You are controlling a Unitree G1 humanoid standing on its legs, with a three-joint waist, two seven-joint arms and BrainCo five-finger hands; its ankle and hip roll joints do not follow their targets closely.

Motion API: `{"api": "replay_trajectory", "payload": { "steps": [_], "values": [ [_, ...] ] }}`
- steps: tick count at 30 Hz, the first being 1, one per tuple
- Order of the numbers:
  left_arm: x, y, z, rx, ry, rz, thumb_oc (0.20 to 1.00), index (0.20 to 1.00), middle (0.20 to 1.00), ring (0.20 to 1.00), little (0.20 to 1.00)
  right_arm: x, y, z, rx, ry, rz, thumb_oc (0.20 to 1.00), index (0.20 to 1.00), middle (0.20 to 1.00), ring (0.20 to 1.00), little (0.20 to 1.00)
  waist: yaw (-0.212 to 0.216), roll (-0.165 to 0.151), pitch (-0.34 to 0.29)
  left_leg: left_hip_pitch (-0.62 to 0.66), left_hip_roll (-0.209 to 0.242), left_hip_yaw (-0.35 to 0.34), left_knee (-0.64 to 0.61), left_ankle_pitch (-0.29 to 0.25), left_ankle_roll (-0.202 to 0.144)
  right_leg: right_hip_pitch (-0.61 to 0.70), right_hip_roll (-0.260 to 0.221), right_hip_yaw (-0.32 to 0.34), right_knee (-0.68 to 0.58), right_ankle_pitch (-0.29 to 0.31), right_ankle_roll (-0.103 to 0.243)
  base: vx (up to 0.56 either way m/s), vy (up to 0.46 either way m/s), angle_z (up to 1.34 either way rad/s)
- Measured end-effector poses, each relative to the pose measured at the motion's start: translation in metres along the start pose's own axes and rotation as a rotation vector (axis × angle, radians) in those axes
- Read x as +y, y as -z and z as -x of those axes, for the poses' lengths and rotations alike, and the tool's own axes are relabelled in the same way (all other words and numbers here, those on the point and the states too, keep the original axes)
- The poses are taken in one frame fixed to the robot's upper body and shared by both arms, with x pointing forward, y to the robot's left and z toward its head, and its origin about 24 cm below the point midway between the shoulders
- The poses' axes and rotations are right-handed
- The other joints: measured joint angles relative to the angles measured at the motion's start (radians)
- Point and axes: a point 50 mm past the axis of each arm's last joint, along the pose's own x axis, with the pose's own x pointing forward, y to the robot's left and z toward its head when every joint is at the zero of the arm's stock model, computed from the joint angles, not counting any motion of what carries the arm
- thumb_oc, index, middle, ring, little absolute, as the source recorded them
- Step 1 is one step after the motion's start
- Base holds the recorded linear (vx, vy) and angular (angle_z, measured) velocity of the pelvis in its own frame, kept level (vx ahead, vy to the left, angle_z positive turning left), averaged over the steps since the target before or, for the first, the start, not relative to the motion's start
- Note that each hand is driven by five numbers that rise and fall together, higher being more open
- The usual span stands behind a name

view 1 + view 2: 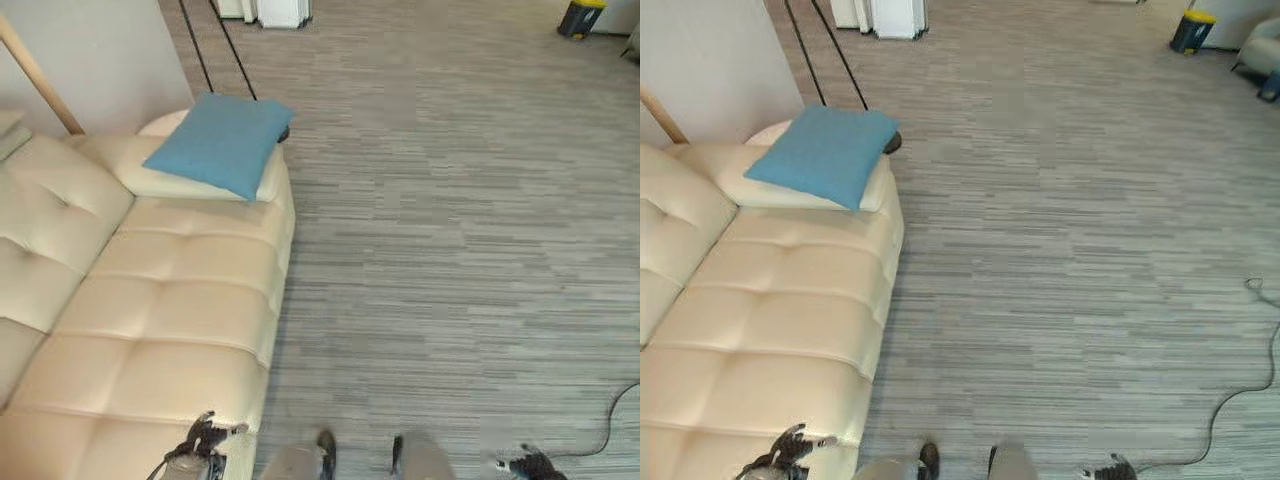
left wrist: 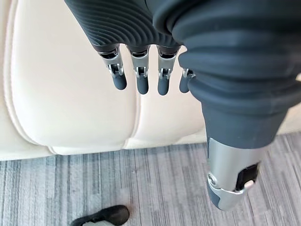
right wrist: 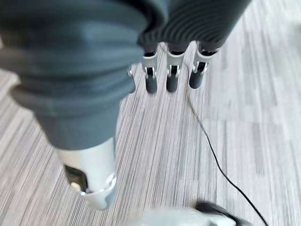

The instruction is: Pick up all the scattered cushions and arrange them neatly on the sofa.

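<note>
Cream leather sofa (image 1: 150, 320) already holds the square blue fabric cushion (image 1: 220, 142), and with my left hand (image 2: 141, 77) and right hand (image 3: 171, 77) hanging slack-fingered and empty, I risk wandering the striped grey carpet (image 1: 450, 250) after cushions I cannot see.

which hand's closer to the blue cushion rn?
Left. The left hand hangs over the sofa's near front edge; the right hand hangs over bare floor, farther from the blue cushion.

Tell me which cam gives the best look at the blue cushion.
Left eye view: the blue cushion lies whole on a cream cushion at the sofa's far end, seen larger there. The right eye view shows the same, slightly smaller. The left wrist view gives sofa and floor, the right wrist view floor.
</note>
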Motion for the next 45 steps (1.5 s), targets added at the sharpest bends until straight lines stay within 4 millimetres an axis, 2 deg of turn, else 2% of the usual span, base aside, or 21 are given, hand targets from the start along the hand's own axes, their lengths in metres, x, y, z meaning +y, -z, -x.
{"api": "replay_trajectory", "payload": {
  "steps": [3,7,9,13,14,15,17,18,19,20,21,23,26,28,31,36,37,39,41,44,45],
  "values": [
    [0.000,-0.012,-0.001,-0.052,0.002,0.006,1.000,1.000,1.000,1.000,1.000,0.004,-0.006,0.000,-0.018,-0.009,-0.007,1.000,1.000,1.000,1.000,1.000,-0.019,-0.004,0.008,0.079,-0.028,0.004,-0.106,0.023,-0.031,0.023,-0.026,-0.073,-0.285,0.010,0.015,0.46,-0.182,0.34],
    [0.000,-0.021,-0.003,-0.067,-0.001,0.014,1.000,1.000,1.000,1.000,1.000,0.005,-0.032,-0.003,-0.091,-0.007,-0.034,1.000,1.000,1.000,1.000,1.000,-0.044,-0.034,0.035,0.129,-0.055,-0.007,-0.171,0.013,-0.032,0.051,-0.012,-0.106,-0.899,0.210,0.075,0.58,-0.225,0.03],
    [-0.003,-0.022,-0.003,-0.071,0.005,0.017,1.000,1.000,1.000,1.000,1.000,0.007,-0.029,-0.002,-0.076,-0.012,-0.029,1.000,1.000,1.000,1.000,1.000,-0.066,-0.027,0.062,0.199,-0.054,-0.034,-0.191,-0.016,-0.038,0.036,-0.022,-0.091,-0.933,0.287,0.075,0.54,-0.212,0.30],
    [-0.011,-0.008,0.000,-0.033,0.025,0.013,1.000,1.000,1.000,1.000,1.000,0.006,0.006,0.002,0.026,-0.008,-0.011,1.000,1.000,1.000,1.000,1.000,-0.099,-0.015,0.039,0.324,-0.019,-0.106,-0.224,-0.089,-0.066,0.095,-0.003,-0.073,-0.806,0.291,0.053,0.64,-0.267,0.43],
    [-0.015,-0.003,0.001,-0.023,0.033,0.017,1.000,1.000,1.000,1.000,1.000,0.004,0.011,0.002,0.036,-0.007,-0.008,1.000,1.000,1.000,1.000,1.000,-0.107,-0.007,0.028,0.341,-0.002,-0.119,-0.226,-0.099,-0.081,0.106,0.011,-0.079,-0.803,0.345,0.011,0.81,-0.404,0.61],
    [-0.023,0.001,0.003,-0.010,0.055,0.027,1.000,1.000,1.000,1.000,1.000,-0.001,0.009,0.001,0.041,0.006,-0.014,1.000,1.000,1.000,1.000,1.000,-0.112,0.029,0.026,0.343,0.046,-0.118,-0.174,-0.113,-0.112,0.115,0.050,-0.078,-0.760,0.346,-0.009,0.39,-0.211,0.21],
    [-0.027,0.008,0.005,0.010,0.073,0.032,1.000,1.000,1.000,1.000,1.000,-0.001,0.000,-0.001,0.019,0.004,-0.017,1.000,1.000,1.000,1.000,1.000,-0.113,0.032,0.022,0.293,0.075,-0.119,0.024,-0.093,-0.165,0.171,0.086,-0.095,-0.746,0.327,-0.087,0.49,-0.316,0.00],
    [-0.028,0.014,0.007,0.025,0.078,0.032,1.000,1.000,1.000,1.000,1.000,-0.003,-0.010,-0.002,-0.020,0.007,-0.018,1.000,1.000,1.000,1.000,1.000,-0.096,0.031,0.008,0.245,0.087,-0.120,0.166,-0.050,-0.194,0.203,0.106,-0.095,-0.731,0.285,-0.145,0.42,-0.307,-0.10],
    [-0.028,0.015,0.007,0.026,0.077,0.043,1.000,1.000,1.000,1.000,1.000,-0.007,-0.020,-0.003,-0.057,0.015,-0.023,1.000,1.000,1.000,1.000,1.000,-0.093,0.041,0.001,0.185,0.093,-0.122,0.308,-0.003,-0.231,0.230,0.129,-0.096,-0.733,0.246,-0.151,0.56,-0.404,-0.23],
    [-0.027,0.012,0.007,0.015,0.074,0.050,1.000,1.000,1.000,1.000,1.000,-0.008,-0.027,-0.004,-0.079,0.017,-0.026,1.000,1.000,1.000,1.000,1.000,-0.088,0.031,0.004,0.093,0.097,-0.127,0.510,0.135,-0.276,0.270,0.141,-0.098,-0.747,0.231,-0.174,0.31,-0.208,-0.23],
    [-0.027,0.011,0.006,0.012,0.072,0.053,1.000,1.000,1.000,1.000,1.000,-0.006,-0.032,-0.004,-0.092,0.014,-0.027,1.000,1.000,1.000,1.000,1.000,-0.071,0.020,0.001,0.046,0.097,-0.126,0.584,0.159,-0.292,0.292,0.144,-0.090,-0.751,0.215,-0.187,0.61,-0.314,-0.19],
    [-0.022,0.005,0.006,-0.010,0.059,0.070,1.000,1.000,1.000,1.000,1.000,-0.002,-0.045,-0.005,-0.118,0.006,-0.031,1.000,1.000,1.000,1.000,1.000,-0.040,-0.023,0.006,-0.074,0.103,-0.053,0.655,0.118,-0.240,0.367,0.140,-0.073,-0.773,0.157,-0.220,0.48,-0.152,-0.11],
    [-0.018,-0.001,0.004,-0.033,0.050,0.071,1.000,1.000,1.000,1.000,1.000,0.001,-0.046,-0.004,-0.126,0.000,-0.012,1.000,1.000,1.000,1.000,1.000,-0.015,-0.033,0.000,-0.169,0.106,-0.008,0.509,0.091,-0.209,0.445,0.154,-0.085,-0.830,0.159,-0.195,0.48,-0.017,-0.07],
    [-0.019,-0.001,0.005,-0.040,0.053,0.072,1.000,1.000,1.000,1.000,1.000,0.002,-0.048,-0.005,-0.131,-0.002,0.007,1.000,1.000,1.000,1.000,1.000,0.004,-0.025,0.002,-0.191,0.095,0.013,0.222,0.083,-0.202,0.507,0.179,-0.083,-0.883,0.151,-0.181,0.50,0.033,-0.10],
    [-0.018,0.004,0.006,-0.025,0.049,0.075,1.000,1.000,1.000,1.000,1.000,0.001,-0.047,-0.005,-0.125,-0.002,0.048,1.000,1.000,1.000,1.000,1.000,0.035,0.027,-0.007,-0.157,0.094,0.013,-0.286,0.183,-0.213,0.583,0.232,-0.090,-0.925,0.103,-0.116,0.47,0.017,-0.08],
    [-0.012,0.028,0.010,0.048,0.028,0.074,1.000,1.000,1.000,1.000,1.000,0.004,-0.038,-0.004,-0.107,-0.009,0.075,1.000,1.000,1.000,1.000,1.000,0.077,-0.003,-0.007,-0.149,0.114,0.215,-0.246,0.182,-0.161,0.739,0.217,-0.100,-0.923,-0.021,-0.105,0.46,0.058,-0.06],
    [-0.007,0.037,0.012,0.074,0.014,0.076,1.000,1.000,1.000,1.000,1.000,0.008,-0.031,-0.003,-0.090,-0.017,0.074,1.000,1.000,1.000,1.000,1.000,0.079,-0.031,-0.024,-0.128,0.104,0.253,-0.232,0.223,-0.102,0.777,0.195,-0.106,-0.916,-0.054,-0.071,0.70,0.129,0.10],
    [-0.004,0.032,0.010,0.062,0.001,0.095,1.000,1.000,1.000,1.000,1.000,0.016,-0.022,-0.001,-0.060,-0.042,0.092,1.000,1.000,1.000,1.000,1.000,0.090,-0.071,-0.039,-0.124,0.080,0.263,-0.200,0.239,-0.075,0.762,0.162,-0.109,-0.827,-0.066,-0.048,0.48,0.128,0.23],
    [-0.004,0.029,0.009,0.062,0.002,0.088,1.000,1.000,1.000,1.000,1.000,0.024,-0.015,0.001,-0.046,-0.063,0.086,1.000,1.000,1.000,1.000,1.000,0.095,-0.079,-0.049,-0.068,0.060,0.228,-0.203,0.270,-0.004,0.653,0.115,-0.127,-0.473,-0.076,0.007,0.38,0.146,0.41],
    [-0.001,0.017,0.006,0.020,0.000,0.080,1.000,1.000,1.000,1.000,1.000,0.029,-0.005,0.005,-0.034,-0.087,0.079,1.000,1.000,1.000,1.000,1.000,0.069,-0.099,-0.057,0.005,-0.020,0.140,-0.217,0.224,-0.004,0.476,0.026,-0.082,-0.023,0.013,0.073,0.37,0.084,0.99],
    [-0.001,0.009,0.004,-0.003,0.001,0.077,1.000,1.000,1.000,1.000,1.000,0.030,0.000,0.005,-0.018,-0.088,0.080,1.000,1.000,1.000,1.000,1.000,0.072,-0.102,-0.051,0.027,-0.036,0.106,-0.215,0.200,0.033,0.414,0.027,-0.040,0.050,0.018,0.082,0.37,0.020,1.31]
  ]
}}
